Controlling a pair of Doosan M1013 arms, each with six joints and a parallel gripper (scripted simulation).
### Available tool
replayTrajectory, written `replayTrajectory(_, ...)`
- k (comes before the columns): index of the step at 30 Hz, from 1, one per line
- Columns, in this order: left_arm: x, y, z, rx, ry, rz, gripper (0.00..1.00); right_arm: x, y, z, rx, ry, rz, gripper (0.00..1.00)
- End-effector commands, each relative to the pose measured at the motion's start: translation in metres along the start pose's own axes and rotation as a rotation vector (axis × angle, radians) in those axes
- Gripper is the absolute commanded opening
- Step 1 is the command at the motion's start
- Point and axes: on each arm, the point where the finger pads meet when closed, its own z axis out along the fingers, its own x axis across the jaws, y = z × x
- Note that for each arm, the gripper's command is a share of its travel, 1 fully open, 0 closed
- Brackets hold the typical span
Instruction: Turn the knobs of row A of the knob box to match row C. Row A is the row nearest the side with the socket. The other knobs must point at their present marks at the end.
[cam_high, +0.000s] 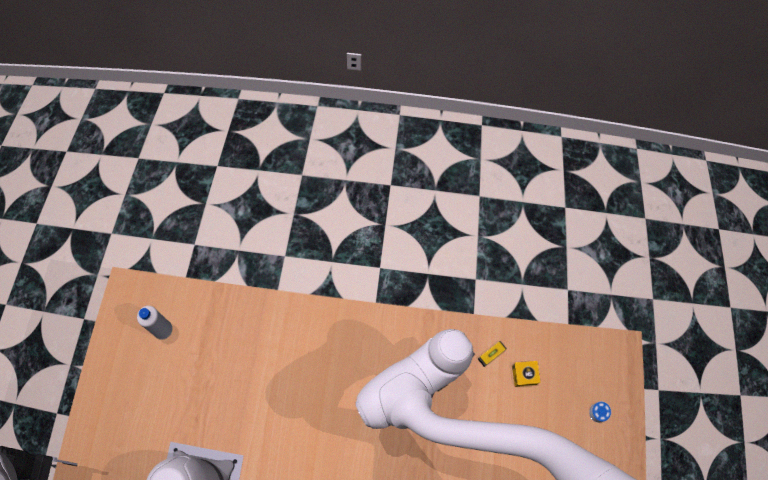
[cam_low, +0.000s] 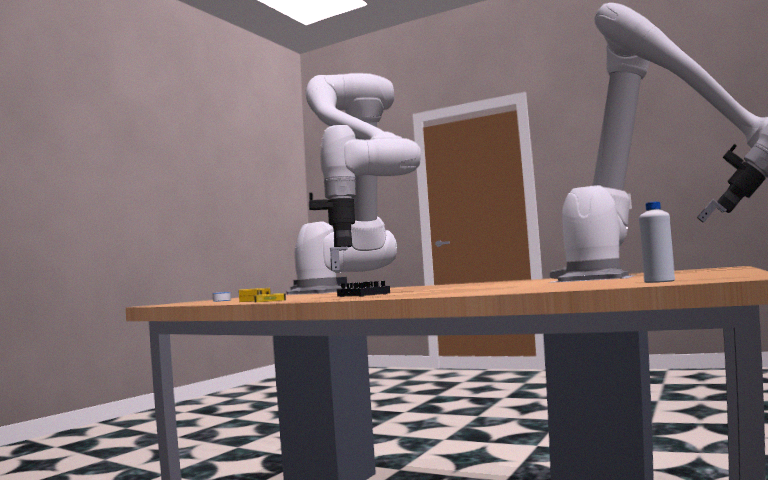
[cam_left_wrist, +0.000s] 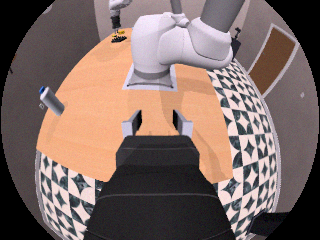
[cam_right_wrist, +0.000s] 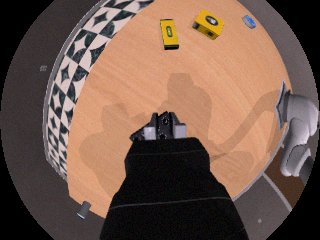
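The wooden counter (cam_high: 226, 367) (cam_low: 453, 300) (cam_left_wrist: 100, 120) (cam_right_wrist: 120, 75) spans the lower part of the top view. From that view's centre, the right arm (cam_high: 390, 396) (cam_low: 382, 155) (cam_left_wrist: 120, 4) (cam_right_wrist: 300, 110) bends over it at five o'clock, and the left arm (cam_high: 181, 472) (cam_low: 591, 226) (cam_left_wrist: 150, 45) stands at about half past seven.

The left claw (cam_high: 73, 464) (cam_low: 704, 215) (cam_left_wrist: 157, 116) is spread fully, with nothing in it. The right claw (cam_low: 335, 268) (cam_left_wrist: 116, 33) (cam_right_wrist: 163, 118) points down, its fingers partly open, roughly a third of the way, and it grips nothing.

The bottle (cam_high: 154, 322) (cam_low: 656, 246) (cam_left_wrist: 52, 101) (cam_right_wrist: 84, 210), white with a blue cap, stands upright at eight o'clock in the top view.

The knob box (cam_low: 363, 289) (cam_left_wrist: 119, 39) (cam_right_wrist: 164, 116) sits on the counter; in the exterior view the right claw hangs above it, apart, towards ten o'clock. The arm covers it in the top view, and the knob marks are too small to read.

The yellow block (cam_high: 526, 373) (cam_low: 246, 294) (cam_right_wrist: 208, 24) lies at about half past four from the top view's centre, near the yellow spirit level (cam_high: 492, 353) (cam_low: 270, 297) (cam_right_wrist: 169, 34). The blue-topped disc (cam_high: 600, 411) (cam_low: 221, 296) (cam_right_wrist: 249, 21) rests at four o'clock.
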Motion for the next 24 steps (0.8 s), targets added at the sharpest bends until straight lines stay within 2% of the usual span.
replayTrajectory(1,0.0001,-0.0001,-0.0005,-0.001,0.0,0.0,1.0,-0.0017,-0.0008,-0.0019,-0.011,-0.001,-0.156,0.46)
replayTrajectory(3,0.0001,-0.0001,-0.0005,-0.001,0.0,0.0,1.0,-0.0017,-0.0008,-0.0019,-0.011,-0.001,-0.156,0.46)
replayTrajectory(4,0.0001,-0.0001,-0.0005,-0.001,0.0,0.0,1.0,-0.0026,-0.0009,-0.0027,-0.011,-0.002,-0.259,0.46)
replayTrajectory(18,0.0001,-0.0001,-0.0005,-0.001,0.0,0.0,1.0,-0.0052,0.002,-0.0062,-0.01,-0.005,-0.754,0.46)
replayTrajectory(20,0.0001,-0.0001,-0.0005,-0.001,0.0,0.0,1.0,-0.0052,0.002,-0.0062,-0.01,-0.005,-0.754,0.46)
replayTrajectory(21,0.0001,-0.0001,-0.0005,-0.001,0.0,0.0,1.0,-0.0053,0.0032,-0.0068,-0.01,-0.005,-0.852,0.46)
replayTrajectory(24,0.0001,-0.0001,-0.0005,-0.001,0.0,0.0,1.0,-0.0052,0.0045,-0.0075,-0.01,-0.006,-0.946,0.46)
